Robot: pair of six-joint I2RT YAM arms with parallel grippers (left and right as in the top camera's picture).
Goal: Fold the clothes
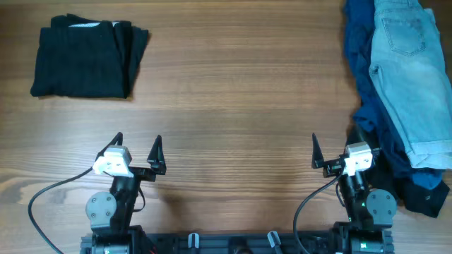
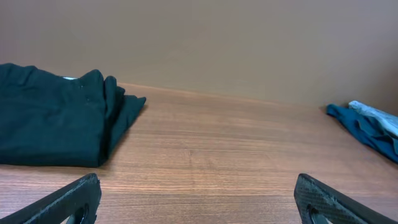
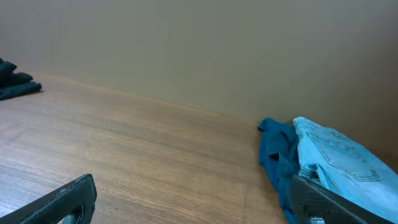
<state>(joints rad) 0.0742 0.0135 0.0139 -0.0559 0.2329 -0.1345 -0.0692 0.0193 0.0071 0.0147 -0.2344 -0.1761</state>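
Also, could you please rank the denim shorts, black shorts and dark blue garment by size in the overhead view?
1. Light-blue denim shorts, though the frame edge cuts them.
2. Folded black shorts.
3. Dark blue garment, visible part only; the denim hides much of it, so unsure.

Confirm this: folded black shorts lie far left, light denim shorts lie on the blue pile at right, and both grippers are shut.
Wrong on the grippers: the overhead view shows the left gripper and right gripper open, jaws spread, holding nothing. The rest stands.
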